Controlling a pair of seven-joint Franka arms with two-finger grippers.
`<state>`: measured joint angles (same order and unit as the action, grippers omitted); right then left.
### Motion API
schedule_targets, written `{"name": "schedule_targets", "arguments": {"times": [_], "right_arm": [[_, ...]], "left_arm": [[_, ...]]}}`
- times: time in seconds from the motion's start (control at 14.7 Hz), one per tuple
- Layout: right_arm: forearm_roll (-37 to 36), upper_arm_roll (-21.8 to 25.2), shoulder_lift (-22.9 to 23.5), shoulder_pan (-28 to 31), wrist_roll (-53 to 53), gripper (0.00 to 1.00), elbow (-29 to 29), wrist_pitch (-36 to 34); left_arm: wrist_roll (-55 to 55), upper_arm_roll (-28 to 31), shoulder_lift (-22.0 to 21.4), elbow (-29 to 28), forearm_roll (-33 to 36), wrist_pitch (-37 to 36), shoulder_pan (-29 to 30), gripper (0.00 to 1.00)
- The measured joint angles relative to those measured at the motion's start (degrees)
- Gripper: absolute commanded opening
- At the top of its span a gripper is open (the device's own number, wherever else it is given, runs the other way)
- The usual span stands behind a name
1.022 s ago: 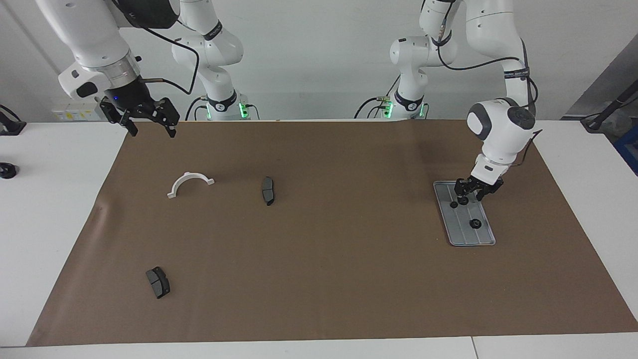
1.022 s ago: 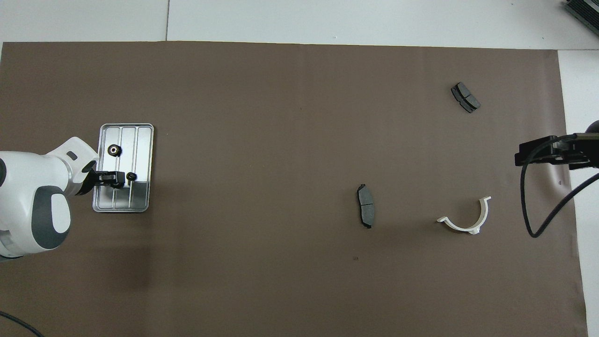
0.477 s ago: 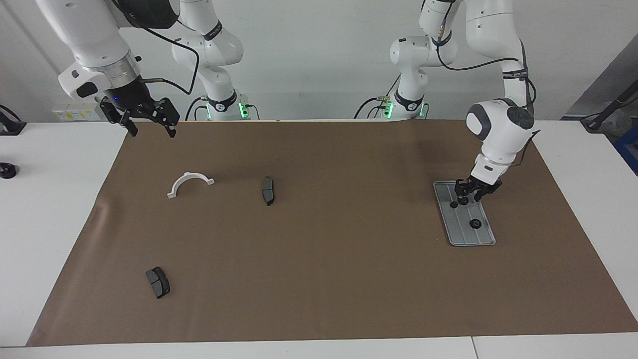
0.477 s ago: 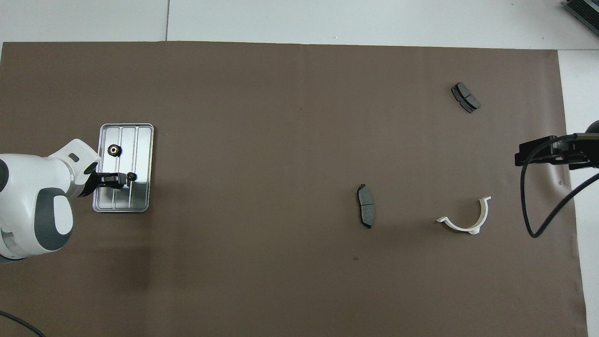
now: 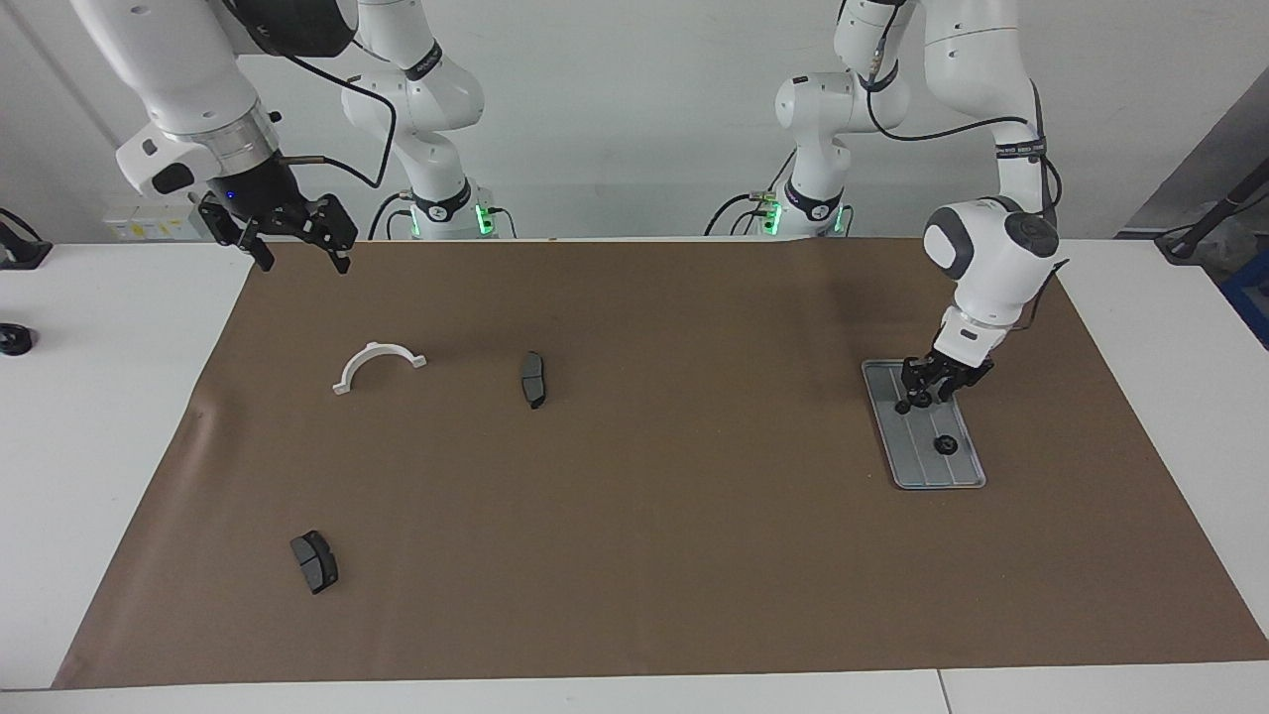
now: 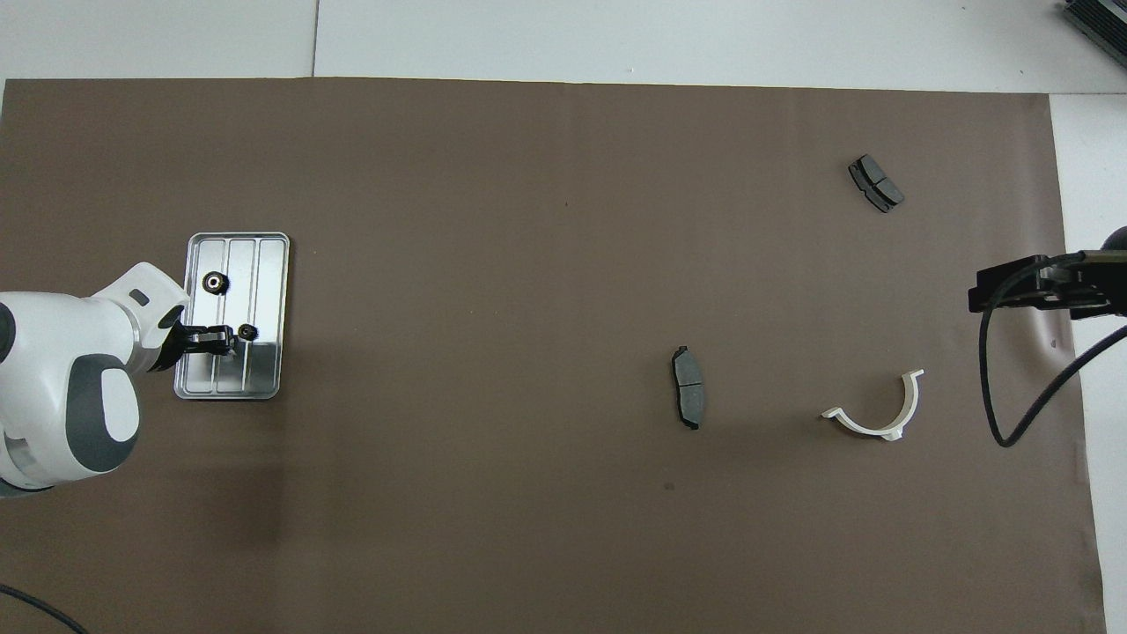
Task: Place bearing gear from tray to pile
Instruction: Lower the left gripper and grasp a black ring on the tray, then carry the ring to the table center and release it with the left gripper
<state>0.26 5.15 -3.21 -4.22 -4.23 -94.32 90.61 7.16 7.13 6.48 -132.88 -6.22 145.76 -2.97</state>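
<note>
Tray (image 5: 927, 474) lying flat on the brown mat (image 5: 634, 595), near the mat's edge at the left arm's end and well apart from the pile. Two bearing gears in it: far gear (image 5: 945, 445) toward the tray's end farther from the robots, untouched; near gear (image 6: 248, 331) toward the end nearer the robots, right at the left gripper (image 5: 907, 401).

Left gripper lowered into the tray and tilted, presumably to take the near gear from the side. Grip state: cannot tell; possibly on the gear, contact not confirmed.

Right gripper (image 5: 295, 246) released, jaws apart, empty, raised over the middle of the mat's edge at the right arm's end; waiting, probably held clear of the drop zone.

Pile: white bracket (image 5: 377, 365), first brake pad (image 5: 533, 378) beside it, second brake pad (image 5: 314, 561) near the mat's edge farthest from the robots. No gear among them yet.

From overhead: near gear seen just past the left gripper, height unreadable. From the facing view: gripper down at tray level, gear merged with its dark tip.
</note>
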Motion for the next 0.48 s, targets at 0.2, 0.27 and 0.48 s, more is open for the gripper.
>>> {"name": "schedule_targets", "arguments": {"times": [0.2,0.27,0.48], "right_arm": [[0.0,0.0,0.0,0.0,0.0,1.0,0.0,0.0],[0.0,0.0,0.0,0.0,0.0,1.0,0.0,0.0],[0.0,0.0,0.0,0.0,0.0,1.0,0.0,0.0]], "left_arm": [[0.0,0.0,0.0,0.0,-0.3,0.0,0.0,0.0],[0.0,0.0,0.0,0.1,-0.3,0.1,0.0,0.0],[0.0,-0.3,-0.7,2.9,-0.3,-1.5,-0.3,0.0]]}}
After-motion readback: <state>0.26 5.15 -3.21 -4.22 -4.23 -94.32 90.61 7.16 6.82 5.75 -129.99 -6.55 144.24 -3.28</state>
